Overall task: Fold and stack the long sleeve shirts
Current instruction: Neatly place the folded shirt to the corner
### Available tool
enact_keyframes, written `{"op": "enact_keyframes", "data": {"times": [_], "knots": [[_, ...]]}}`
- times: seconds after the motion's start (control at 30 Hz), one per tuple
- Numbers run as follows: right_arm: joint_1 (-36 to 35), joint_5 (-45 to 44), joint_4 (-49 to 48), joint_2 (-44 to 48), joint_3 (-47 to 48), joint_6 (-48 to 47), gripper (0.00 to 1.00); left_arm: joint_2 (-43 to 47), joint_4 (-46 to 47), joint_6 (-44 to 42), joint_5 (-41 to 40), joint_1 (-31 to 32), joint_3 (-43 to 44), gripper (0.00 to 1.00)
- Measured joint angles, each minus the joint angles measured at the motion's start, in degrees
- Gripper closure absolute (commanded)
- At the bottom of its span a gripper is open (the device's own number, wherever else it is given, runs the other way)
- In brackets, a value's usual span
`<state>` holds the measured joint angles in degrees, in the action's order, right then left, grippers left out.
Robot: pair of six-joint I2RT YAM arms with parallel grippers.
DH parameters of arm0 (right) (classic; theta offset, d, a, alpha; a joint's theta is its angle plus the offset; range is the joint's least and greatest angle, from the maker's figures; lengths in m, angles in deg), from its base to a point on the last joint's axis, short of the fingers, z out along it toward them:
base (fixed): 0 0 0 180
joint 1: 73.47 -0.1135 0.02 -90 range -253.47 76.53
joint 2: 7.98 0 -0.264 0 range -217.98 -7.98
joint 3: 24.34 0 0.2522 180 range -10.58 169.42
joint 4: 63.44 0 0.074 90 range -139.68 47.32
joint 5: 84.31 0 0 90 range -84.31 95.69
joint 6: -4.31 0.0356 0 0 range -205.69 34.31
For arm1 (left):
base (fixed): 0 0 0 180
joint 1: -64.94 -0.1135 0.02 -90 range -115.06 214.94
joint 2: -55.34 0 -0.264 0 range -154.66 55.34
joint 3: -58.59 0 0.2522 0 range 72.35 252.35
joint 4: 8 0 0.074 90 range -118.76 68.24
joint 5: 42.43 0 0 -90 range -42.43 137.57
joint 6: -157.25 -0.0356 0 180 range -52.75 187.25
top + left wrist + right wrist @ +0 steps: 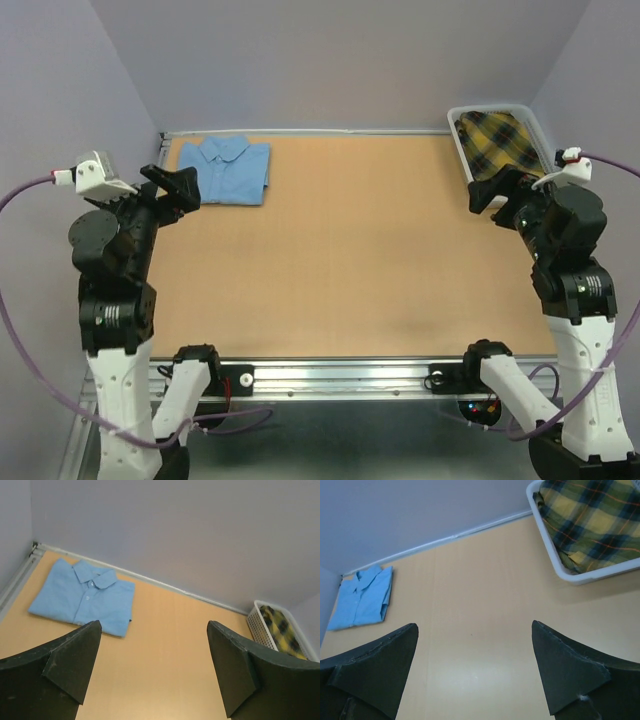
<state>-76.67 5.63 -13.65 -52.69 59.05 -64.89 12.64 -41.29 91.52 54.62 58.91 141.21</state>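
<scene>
near rail: metal rail [340, 375] runs along the front edge of the surface, with both arm bases bolted on it
purple cables: one purple cable [20, 190] loops out to the side of each arm
left jaws: spread wide, nothing in them, hanging over the far left part of the surface [350, 260] just by the shirt's near left edge, not touching it
right jaws: also spread wide and holding nothing, up by the basket's near end
blue shirt [227, 170]: light blue long sleeve shirt, folded into a neat rectangle, collar toward the back wall, lying flat in the far left corner
basket [490, 108]: white basket in the far right corner
yellow plaid garment [500, 140]: bundled inside the basket; the right arm covers its near end in the top view
</scene>
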Motion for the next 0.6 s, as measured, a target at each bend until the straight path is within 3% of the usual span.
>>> {"op": "enact_keyframes", "data": {"times": [0.17,0.47,0.6], "knots": [[-2.64,-6.82,1.51,2.23,2.58,-1.36,0.00,7.34,-8.61,-7.15,-9.18,10.25,5.73,0.01],[-6.25,-12.35,3.02,12.35,2.67,-5.11,0.00,16.09,-18.47,-7.98,-21.88,14.43,2.86,0.01],[-6.27,-12.59,2.75,19.02,2.27,-7.04,0.00,23.96,-18.53,-7.39,-25.64,16.46,-1.18,0.01]]}}
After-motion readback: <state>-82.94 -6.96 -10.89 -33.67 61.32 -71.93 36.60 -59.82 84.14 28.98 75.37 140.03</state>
